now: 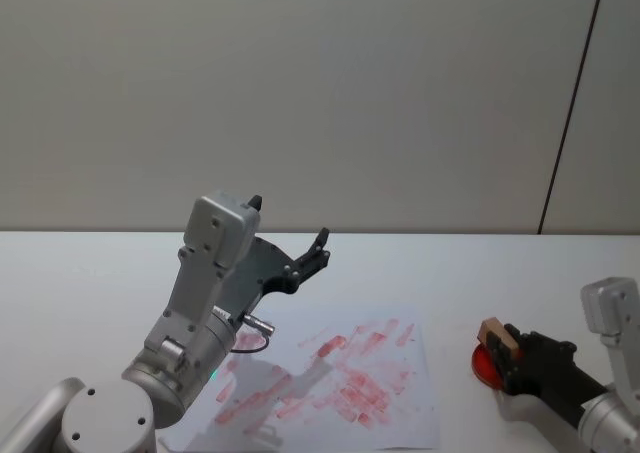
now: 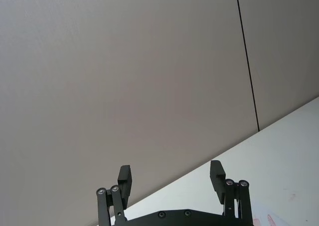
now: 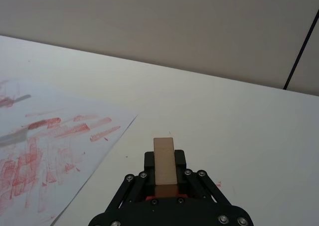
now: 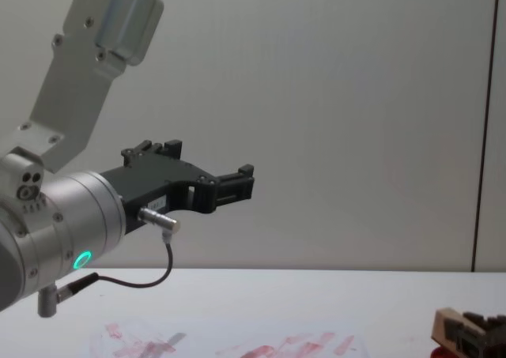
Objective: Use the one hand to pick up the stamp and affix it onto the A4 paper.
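The stamp [image 1: 492, 335] is a pale wooden block, and my right gripper [image 1: 503, 351] is shut on it at the table's right front. It sits at the far rim of a flat red disc [image 1: 484, 367]; I cannot tell whether it touches the disc. In the right wrist view the stamp [image 3: 164, 172] stands between the black fingers [image 3: 148, 162]. The A4 paper [image 1: 395, 413], smeared with red prints, lies to the left of the stamp. My left gripper [image 1: 290, 223] hangs open and empty, raised above the paper's far edge.
The white table [image 1: 520, 273] stretches right and back to a grey wall. The left arm's silver body [image 1: 205, 293] rises over the paper's left part. In the chest view the left gripper [image 4: 234, 182] is high above the table, and the stamp [image 4: 447, 327] shows low right.
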